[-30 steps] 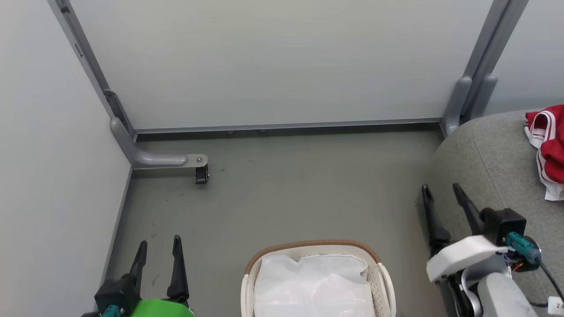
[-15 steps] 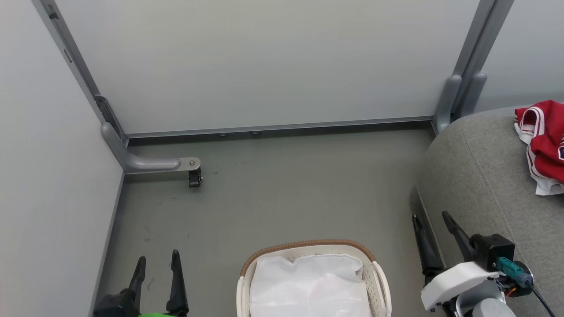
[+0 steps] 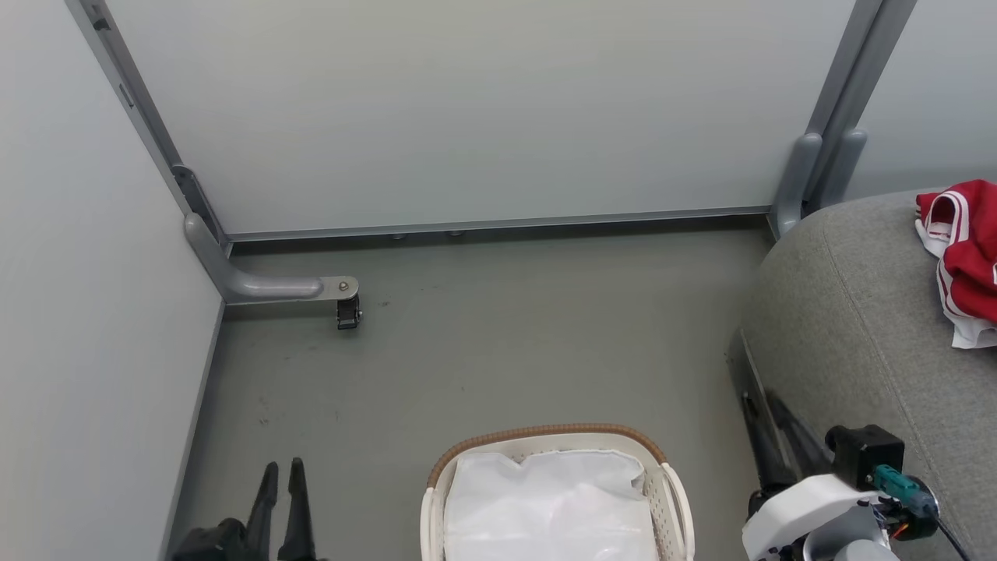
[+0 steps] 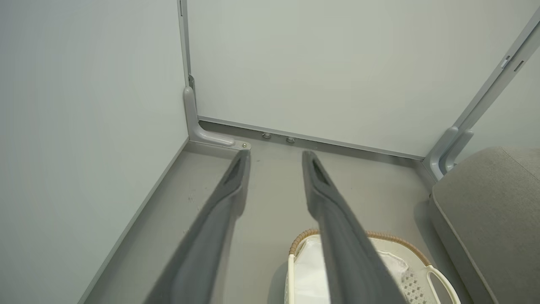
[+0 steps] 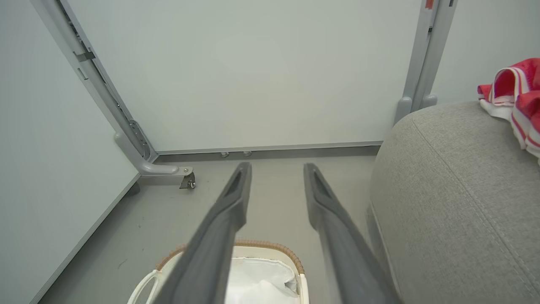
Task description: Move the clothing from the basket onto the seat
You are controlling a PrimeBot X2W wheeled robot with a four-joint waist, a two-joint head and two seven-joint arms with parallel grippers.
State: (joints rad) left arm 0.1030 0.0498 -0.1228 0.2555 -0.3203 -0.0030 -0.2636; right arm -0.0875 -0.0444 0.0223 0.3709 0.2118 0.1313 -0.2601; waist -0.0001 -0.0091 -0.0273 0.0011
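Red clothing (image 3: 966, 265) lies on the grey seat (image 3: 857, 327), far right; basket (image 3: 545, 431) sits on the floor with a white sheet (image 3: 545, 506) inside; left fingers (image 4: 225, 198) and right fingers (image 5: 322, 211) are parted, moderate gap, holding nothing, flanking the basket.

Left gripper (image 3: 283, 469) is parked low at the near left, right gripper (image 3: 767, 411) at the near right, kinda blurred. Fingers on both are held apart, pointed far, empty.

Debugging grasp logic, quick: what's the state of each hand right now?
Left hand: open, holding nothing.
Right hand: open, holding nothing.
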